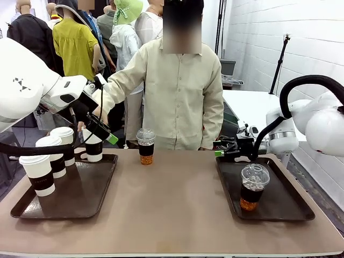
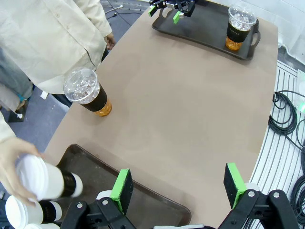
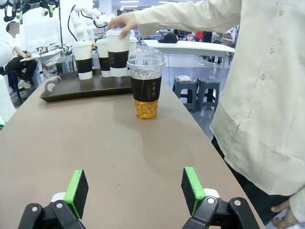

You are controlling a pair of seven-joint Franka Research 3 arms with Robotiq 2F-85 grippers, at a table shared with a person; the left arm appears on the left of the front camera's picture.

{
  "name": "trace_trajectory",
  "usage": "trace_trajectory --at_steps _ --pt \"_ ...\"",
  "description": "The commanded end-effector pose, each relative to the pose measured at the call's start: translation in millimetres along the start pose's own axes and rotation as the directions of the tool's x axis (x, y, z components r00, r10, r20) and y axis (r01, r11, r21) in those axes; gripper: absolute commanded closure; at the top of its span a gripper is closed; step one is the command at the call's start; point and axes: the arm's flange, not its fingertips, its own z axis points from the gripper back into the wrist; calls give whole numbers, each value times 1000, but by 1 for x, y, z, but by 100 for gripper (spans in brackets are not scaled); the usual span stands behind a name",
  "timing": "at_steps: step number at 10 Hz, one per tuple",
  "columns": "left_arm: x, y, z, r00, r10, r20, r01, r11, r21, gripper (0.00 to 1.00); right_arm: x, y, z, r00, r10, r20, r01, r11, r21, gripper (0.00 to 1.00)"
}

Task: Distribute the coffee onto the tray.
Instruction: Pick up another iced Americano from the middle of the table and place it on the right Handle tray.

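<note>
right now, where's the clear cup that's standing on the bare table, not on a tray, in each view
Front view: the clear cup stands left of centre at the table's far edge, just in front of the person.
Left wrist view: the clear cup is at upper left, by the table edge near the person.
Right wrist view: the clear cup is at centre, straight ahead.
Shared landmark: the tray holding white paper cups, nearby in every view.

White paper cups [image 1: 51, 161] crowd one tray [image 1: 80, 194]; clear cups [image 1: 145, 146] stand upright, well apart.
</note>
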Motion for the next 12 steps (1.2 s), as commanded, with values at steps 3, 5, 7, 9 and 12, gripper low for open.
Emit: trace_trajectory --at_steps 3,5,7,9,12 --pt "-1 2 0 1000 -4 6 4 1000 -7 0 7 2 -37 1000 -11 14 11 1000 15 0" --pt "-1 2 0 1000 -4 6 4 1000 -7 0 10 -4 -61 1000 -1 22 1 1000 18 0" --pt "-1 2 0 1000 -4 6 4 1000 -7 0 11 -5 -87 1000 5 16 -5 1000 23 0" --pt "-1 2 0 1000 -4 6 4 1000 -7 0 13 -10 -104 1000 4 25 -5 1000 23 0" --pt "-1 2 0 1000 -4 6 4 1000 -7 0 14 -17 -138 1000 -3 31 2 1000 26 0"
